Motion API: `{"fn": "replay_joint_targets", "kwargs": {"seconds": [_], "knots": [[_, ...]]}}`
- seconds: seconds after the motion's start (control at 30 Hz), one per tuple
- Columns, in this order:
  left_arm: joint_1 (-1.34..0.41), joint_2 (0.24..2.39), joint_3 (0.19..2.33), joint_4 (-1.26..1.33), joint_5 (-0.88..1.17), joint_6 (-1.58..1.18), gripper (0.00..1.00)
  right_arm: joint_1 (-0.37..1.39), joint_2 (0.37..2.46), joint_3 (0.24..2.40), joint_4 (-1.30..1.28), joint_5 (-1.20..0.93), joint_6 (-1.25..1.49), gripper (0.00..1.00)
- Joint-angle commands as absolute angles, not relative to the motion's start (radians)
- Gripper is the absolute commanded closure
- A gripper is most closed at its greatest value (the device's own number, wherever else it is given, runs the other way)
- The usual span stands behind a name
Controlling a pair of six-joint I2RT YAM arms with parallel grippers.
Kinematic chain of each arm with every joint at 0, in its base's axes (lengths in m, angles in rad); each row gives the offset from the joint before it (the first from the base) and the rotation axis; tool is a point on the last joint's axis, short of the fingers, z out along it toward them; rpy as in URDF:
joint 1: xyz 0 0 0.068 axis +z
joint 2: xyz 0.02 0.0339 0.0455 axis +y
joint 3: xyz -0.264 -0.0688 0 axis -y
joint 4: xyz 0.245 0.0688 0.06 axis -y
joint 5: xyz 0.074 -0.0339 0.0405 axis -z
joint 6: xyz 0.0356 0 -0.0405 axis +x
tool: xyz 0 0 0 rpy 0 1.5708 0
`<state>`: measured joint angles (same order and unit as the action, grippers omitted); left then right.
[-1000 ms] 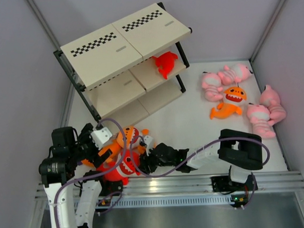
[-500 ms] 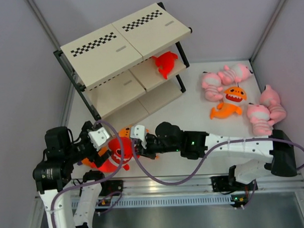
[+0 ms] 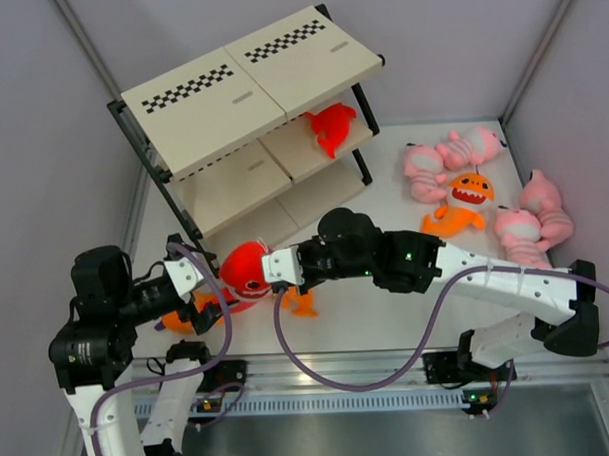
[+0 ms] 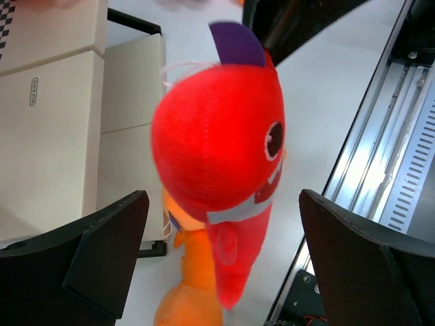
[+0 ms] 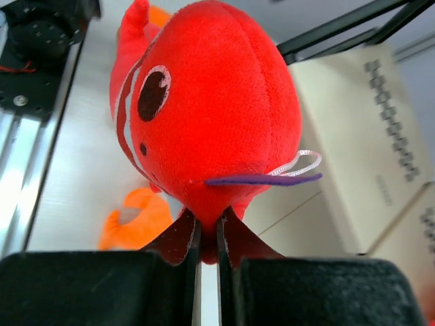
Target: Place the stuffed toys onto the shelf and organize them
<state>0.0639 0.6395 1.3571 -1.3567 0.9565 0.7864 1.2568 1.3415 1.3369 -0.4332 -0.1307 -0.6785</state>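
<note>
My right gripper [image 3: 277, 267] is shut on a red shark [image 3: 248, 269] and holds it above the table, just in front of the shelf's [image 3: 202, 99] lowest board. In the right wrist view the fingertips [image 5: 185, 239] pinch the shark's [image 5: 211, 102] lower edge. My left gripper [image 3: 203, 308] is open, wide apart, just near-left of the shark. In the left wrist view the red shark [image 4: 217, 136] hangs beyond the fingers [image 4: 112, 248], over an orange shark [image 4: 190, 299] on the table. Another red shark [image 3: 331, 128] lies on the middle board.
Several pink plush animals [image 3: 424, 171] and an orange shark [image 3: 464, 200] lie at the right of the table. An orange shark [image 3: 181, 318] lies under my left gripper. The metal rail [image 3: 390, 370] runs along the near edge.
My right arm has stretched out and carried the red shark up and away from the near-left pile toward the shelf. My left gripper has risen.
</note>
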Motion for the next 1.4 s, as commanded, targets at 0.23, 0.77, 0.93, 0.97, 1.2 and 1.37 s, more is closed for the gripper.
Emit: {"fn": "replay_joint_targets", "kwargs": {"seconds": [0.23,0.77,0.93,0.97,1.2,1.37], "knots": [[0.064,0.701,1.399,-1.494,1.037,0.778,0.48,1.236,1.414,1.568,-0.457,-0.296,-0.836,0.98],[0.069,0.753,1.538,-0.979,0.821,-0.038,1.0,1.1,1.059,1.062,0.211,0.054,0.083,0.04],[0.081,0.779,1.557,-0.875,0.745,-0.257,1.0,1.17,1.048,0.899,0.442,0.196,0.425,0.05],[0.083,0.779,1.539,-0.862,0.755,-0.279,1.0,1.236,1.084,0.911,0.446,0.213,0.429,0.05],[0.098,0.779,1.489,-0.808,0.796,-0.365,1.0,1.336,1.215,0.971,0.581,0.281,0.526,0.06],[0.106,0.776,1.49,-0.798,0.795,-0.377,1.0,1.338,1.296,0.996,0.656,0.256,0.589,0.16]]}}
